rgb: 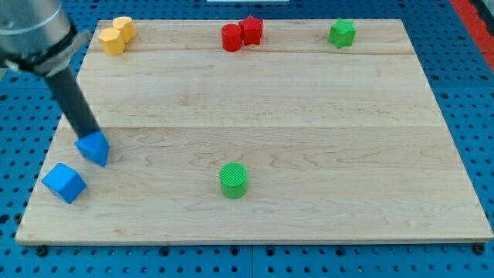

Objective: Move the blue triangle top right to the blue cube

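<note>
At the view's left, the blue cube (63, 182) lies just below and left of my tip (89, 137). My tip is a bare rod with nothing to open or clasp, and it touches the upper-left edge of the blue triangle (94, 147), which already sits up and right of the cube. The triangle looks light, stiff and likely to slide easily on the bench (309, 116); push its flat side, since a corner push would probably spin it.
</note>
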Motion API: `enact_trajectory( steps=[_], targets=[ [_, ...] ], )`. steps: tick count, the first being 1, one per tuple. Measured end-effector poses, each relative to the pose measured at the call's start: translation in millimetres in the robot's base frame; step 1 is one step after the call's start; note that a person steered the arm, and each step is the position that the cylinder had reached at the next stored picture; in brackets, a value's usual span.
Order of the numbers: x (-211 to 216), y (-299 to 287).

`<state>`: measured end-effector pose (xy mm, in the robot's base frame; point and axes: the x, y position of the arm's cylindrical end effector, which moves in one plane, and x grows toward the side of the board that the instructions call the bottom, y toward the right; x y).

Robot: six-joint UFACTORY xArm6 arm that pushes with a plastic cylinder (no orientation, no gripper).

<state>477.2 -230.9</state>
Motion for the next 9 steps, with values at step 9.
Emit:
enact_trajectory(
  steps=[9],
  targets=[
    [75.0,249.9]
  ],
)
